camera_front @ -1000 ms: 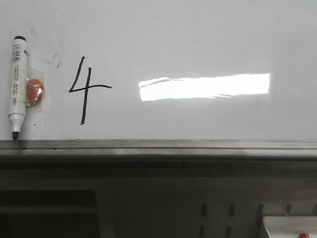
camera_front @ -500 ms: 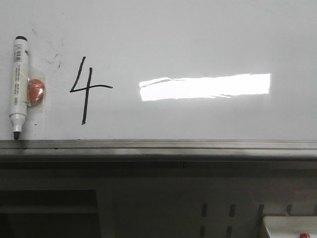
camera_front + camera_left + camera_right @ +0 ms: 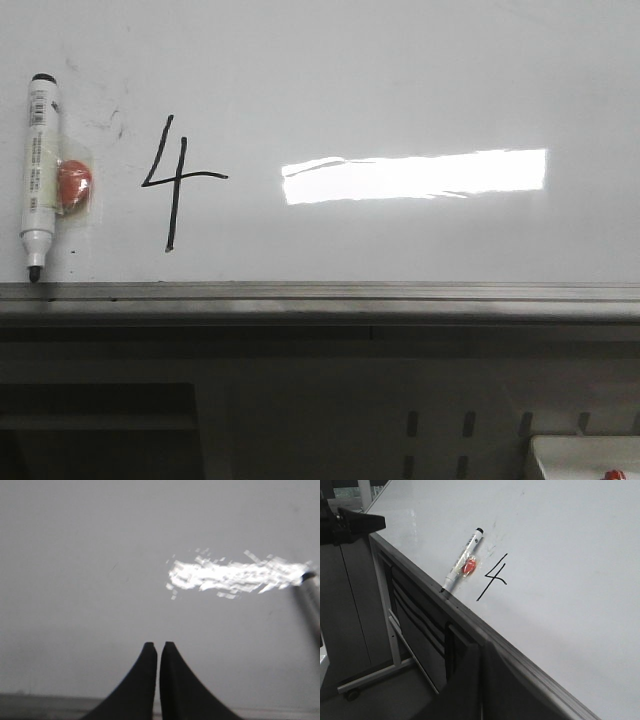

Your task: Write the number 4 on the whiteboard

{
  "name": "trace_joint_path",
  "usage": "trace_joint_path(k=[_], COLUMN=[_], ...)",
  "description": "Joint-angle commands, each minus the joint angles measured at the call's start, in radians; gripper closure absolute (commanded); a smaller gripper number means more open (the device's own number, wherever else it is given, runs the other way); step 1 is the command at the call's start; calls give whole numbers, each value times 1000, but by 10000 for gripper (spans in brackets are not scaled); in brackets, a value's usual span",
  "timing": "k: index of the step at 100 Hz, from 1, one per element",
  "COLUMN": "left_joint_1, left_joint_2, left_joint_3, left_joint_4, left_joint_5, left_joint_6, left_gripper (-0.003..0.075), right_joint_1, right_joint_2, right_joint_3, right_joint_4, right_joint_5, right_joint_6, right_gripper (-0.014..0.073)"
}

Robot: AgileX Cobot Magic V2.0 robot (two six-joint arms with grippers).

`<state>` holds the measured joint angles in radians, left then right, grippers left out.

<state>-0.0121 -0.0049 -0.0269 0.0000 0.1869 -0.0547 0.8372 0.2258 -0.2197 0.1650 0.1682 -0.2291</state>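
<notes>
While my left claw [image 3: 158,646] hangs nearly shut and empty before the whiteboard [image 3: 400,80], the number 4 [image 3: 178,180] sits low on the board's left part, just right of the marker [image 3: 37,175] with its red magnet [image 3: 74,186]. Since a moment ago, only my left claw has moved. I cannot see my right claw, and the marker looks blurry beside my left claw.

Our left gripper [image 3: 158,650] shows two dark fingers [image 3: 142,680] pressed nearly together, holding nothing. In the right wrist view, we see a dark arm part [image 3: 350,525].
</notes>
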Motion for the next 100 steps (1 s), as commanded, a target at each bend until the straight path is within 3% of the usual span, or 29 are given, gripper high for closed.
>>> trace_joint_path(k=[1,10,23,100], left_joint_1=[18,10,-4,-4], left_joint_2=[-27,-27,-27,-27], left_joint_3=[19,69,65,65], left_joint_4=[0,0,0,0], left_joint_5=[-58,-48,111,111], left_joint_6=[-2,-2,-2,-2], left_gripper=[741,741,741,741], right_joint_1=[-7,-7,-7,-7], right_joint_2=[5,5,5,5], right_joint_3=[-28,-28,-28,-28], right_joint_4=[-5,-5,-5,-5], right_joint_5=[-76,-76,-76,-76], right_joint_6=[-11,-11,-11,-11], right_gripper=[658,658,658,658])
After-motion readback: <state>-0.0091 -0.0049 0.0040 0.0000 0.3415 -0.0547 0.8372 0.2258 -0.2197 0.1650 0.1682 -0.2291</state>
